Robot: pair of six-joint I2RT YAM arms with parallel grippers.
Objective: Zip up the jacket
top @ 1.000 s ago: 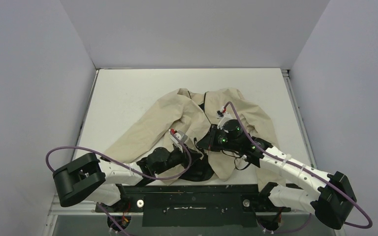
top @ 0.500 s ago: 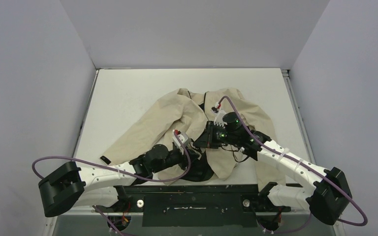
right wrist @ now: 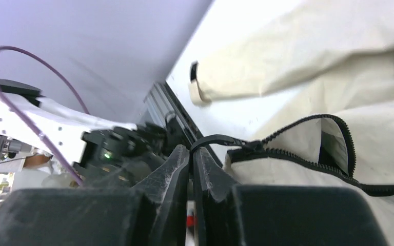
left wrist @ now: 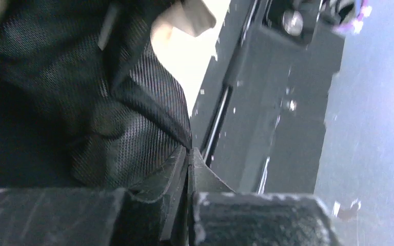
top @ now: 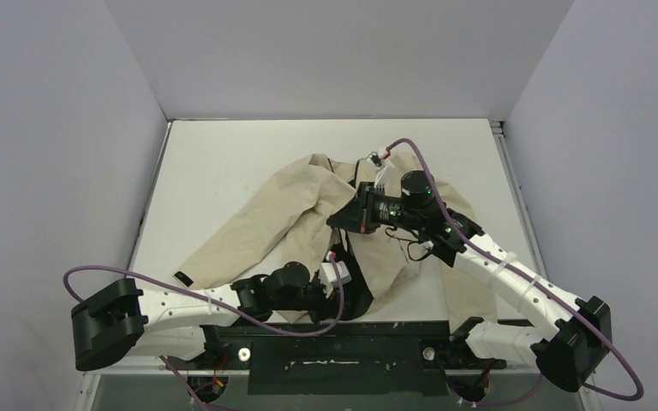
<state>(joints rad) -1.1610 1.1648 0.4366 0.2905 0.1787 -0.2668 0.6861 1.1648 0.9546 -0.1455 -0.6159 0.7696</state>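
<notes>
Beige fabric of the jacket (top: pixel 304 193) lay spread across the middle of the white surface (top: pixel 223 150), collar toward the far wall. One sleeve ran out to a cuff with a black tab (top: pixel 182 278) near the front edge on the left arm's side. We saw the front parted low down, with dark lining (left wrist: pixel 133 128) showing at the near hem. From the right wrist view, the dark zipper (right wrist: pixel 297 159) curved open along the beige panel. Its zipper pull (right wrist: pixel 220 138) was drawn taut into the right end effector (right wrist: pixel 191 151), whose fingers were clenched on it above the jacket's centre. The left end effector (left wrist: pixel 188 154) sat low at the near hem, fingers pressed together and pinching the edge of the woven lining, just beside the black base rail (left wrist: pixel 267 102). Purple cables (top: pixel 445 214) looped off both arms, and pale grey walls (top: pixel 68 171) enclosed the surface.
</notes>
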